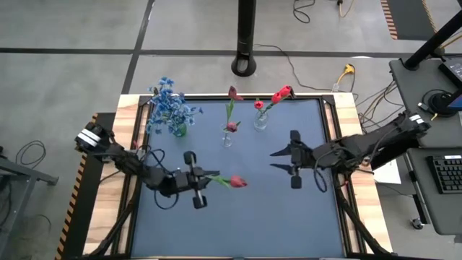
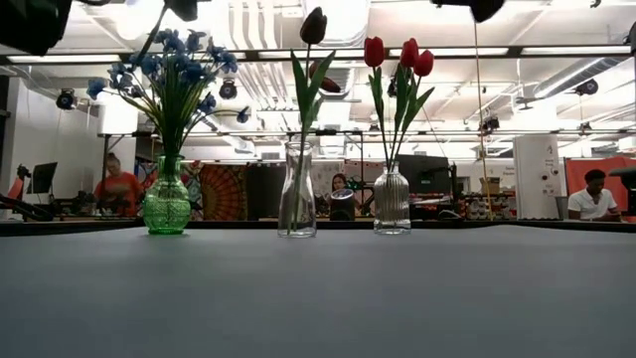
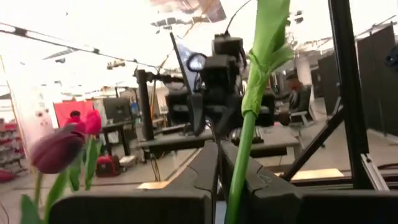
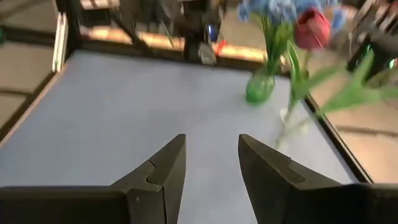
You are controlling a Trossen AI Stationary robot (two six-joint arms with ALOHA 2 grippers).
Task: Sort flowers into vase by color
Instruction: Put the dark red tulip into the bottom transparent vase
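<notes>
1. Left gripper [image 1: 204,180] clamped on the stem of a red tulip [image 1: 237,182] – held above the mat, bloom pointing toward the right gripper [image 1: 280,160], whose jaws stand parted, empty.
2. We'd carry it stem-down to the ribbed vase [image 1: 260,120] with the red tulips – not the green vase [image 1: 178,130].

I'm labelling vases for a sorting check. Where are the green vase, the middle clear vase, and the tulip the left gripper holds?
green vase [image 2: 166,207]: low view, on its round belly.
middle clear vase [image 2: 297,204]: low view, on its glass body.
held red tulip [image 1: 237,182]: high view, on its bud.
</notes>
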